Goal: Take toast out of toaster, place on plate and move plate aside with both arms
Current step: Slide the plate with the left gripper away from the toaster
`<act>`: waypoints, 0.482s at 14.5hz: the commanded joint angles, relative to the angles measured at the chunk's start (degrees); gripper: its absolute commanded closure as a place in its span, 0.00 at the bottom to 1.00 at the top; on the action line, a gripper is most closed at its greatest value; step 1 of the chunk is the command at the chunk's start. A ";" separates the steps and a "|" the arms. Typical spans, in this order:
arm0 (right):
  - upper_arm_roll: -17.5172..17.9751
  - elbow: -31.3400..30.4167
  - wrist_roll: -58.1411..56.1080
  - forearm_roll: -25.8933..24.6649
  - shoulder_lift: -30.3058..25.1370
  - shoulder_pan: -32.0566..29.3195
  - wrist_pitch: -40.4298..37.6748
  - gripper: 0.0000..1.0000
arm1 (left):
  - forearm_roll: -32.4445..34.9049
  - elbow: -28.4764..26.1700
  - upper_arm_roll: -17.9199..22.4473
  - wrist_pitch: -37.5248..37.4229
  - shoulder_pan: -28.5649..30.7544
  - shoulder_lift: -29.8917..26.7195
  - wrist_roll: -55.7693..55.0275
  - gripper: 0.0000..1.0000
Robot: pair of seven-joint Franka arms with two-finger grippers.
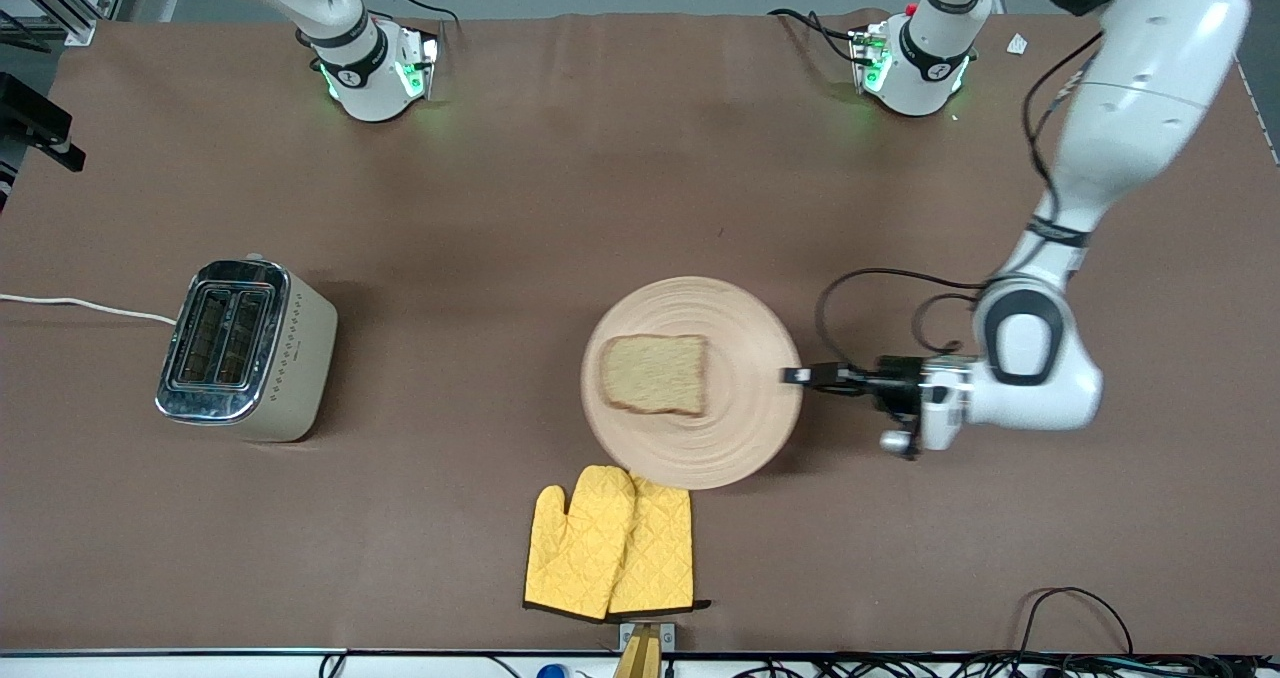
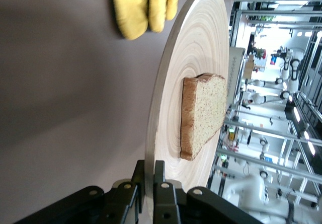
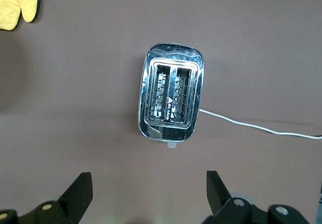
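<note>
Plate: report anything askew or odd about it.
The plate looks tilted: the left end effector is shut on its rim, and it overlaps the oven mitts. The toast sits off-centre, toward the right arm's end. Nothing looks spilled or damaged.

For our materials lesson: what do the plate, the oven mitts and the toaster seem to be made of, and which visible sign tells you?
Plate: apparently pale, matt wood, with concentric turned grooves.
Oven mitts: yellow quilted fabric, shown by diamond stitching and dark edging.
Toaster: mirror-polished metal top reflecting light, with a matt cream body that could be painted metal or plastic.
</note>
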 commanded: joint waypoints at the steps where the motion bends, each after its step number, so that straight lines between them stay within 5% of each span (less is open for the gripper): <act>1: 1.94 0.75 1.43 -2.36 0.27 0.13 -0.03 0.00 | 3.67 -1.07 -0.93 -8.67 6.95 -1.66 -0.07 1.00; 3: 3.25 0.66 1.43 -2.19 0.36 -1.44 0.24 0.00 | 6.93 -0.71 -1.02 -12.82 11.70 -1.22 0.72 1.00; 6: 14.65 -1.26 1.70 -1.40 0.45 -14.94 1.46 0.00 | 9.48 -0.71 -0.93 -14.68 17.51 0.18 5.19 1.00; 7: 15.38 -1.79 1.70 -1.05 0.53 -16.12 2.34 0.00 | 9.84 -0.71 -0.84 -15.46 19.00 0.80 6.16 1.00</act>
